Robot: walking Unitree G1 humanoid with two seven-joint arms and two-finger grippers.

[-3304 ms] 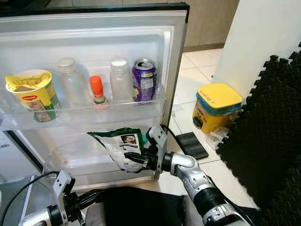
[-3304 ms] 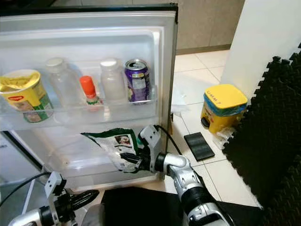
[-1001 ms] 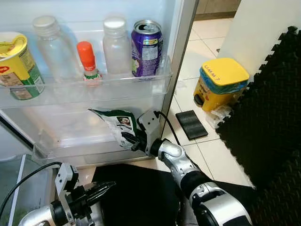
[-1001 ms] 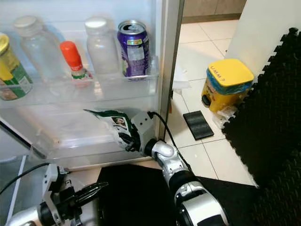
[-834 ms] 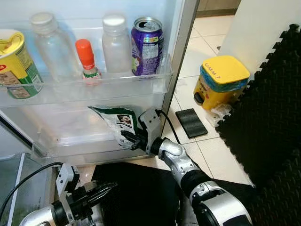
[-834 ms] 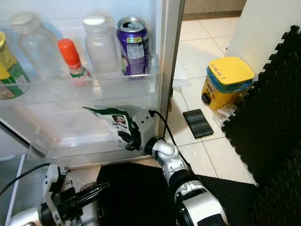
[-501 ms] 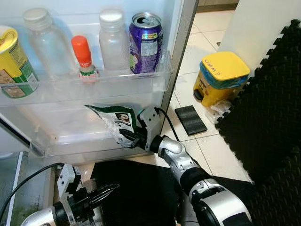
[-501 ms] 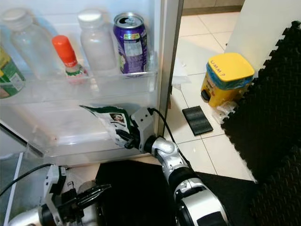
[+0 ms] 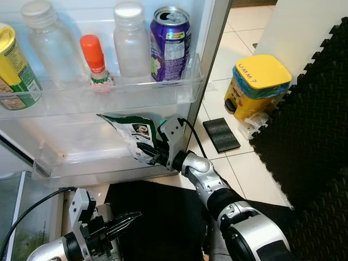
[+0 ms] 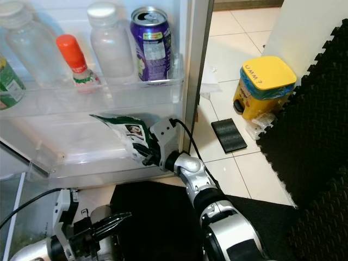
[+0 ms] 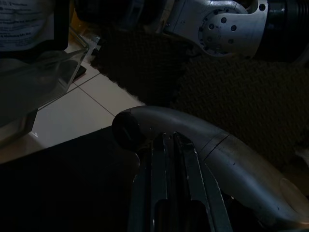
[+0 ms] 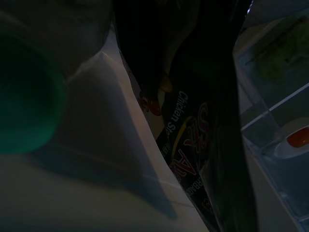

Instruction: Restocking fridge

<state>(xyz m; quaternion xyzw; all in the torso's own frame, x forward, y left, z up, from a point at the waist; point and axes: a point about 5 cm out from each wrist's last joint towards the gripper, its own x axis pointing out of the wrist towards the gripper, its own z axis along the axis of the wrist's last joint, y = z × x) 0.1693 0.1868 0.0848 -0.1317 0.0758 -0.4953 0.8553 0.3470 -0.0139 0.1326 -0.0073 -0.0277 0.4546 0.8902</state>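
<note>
Open fridge door (image 9: 209, 43) faces the robot, beside a tiled floor (image 9: 234, 60). Right gripper (image 9: 148, 154) is clamped on the lower end of a green packet (image 9: 133, 134), which sits over the right end of the door's lower bin (image 9: 65, 163), below the upper shelf (image 9: 109, 100) carrying a can (image 9: 169, 36). Left gripper (image 9: 124, 223) hangs low, fingers together and empty.

Pale floor tiles (image 9: 228, 60) run back to a wooden wall (image 10: 244, 4). A yellow bin (image 9: 255, 86) stands by a white wall (image 9: 296, 27), with a small black pad (image 9: 221, 135) just beside it. Black foam mats (image 9: 315, 125) lean at the side.
</note>
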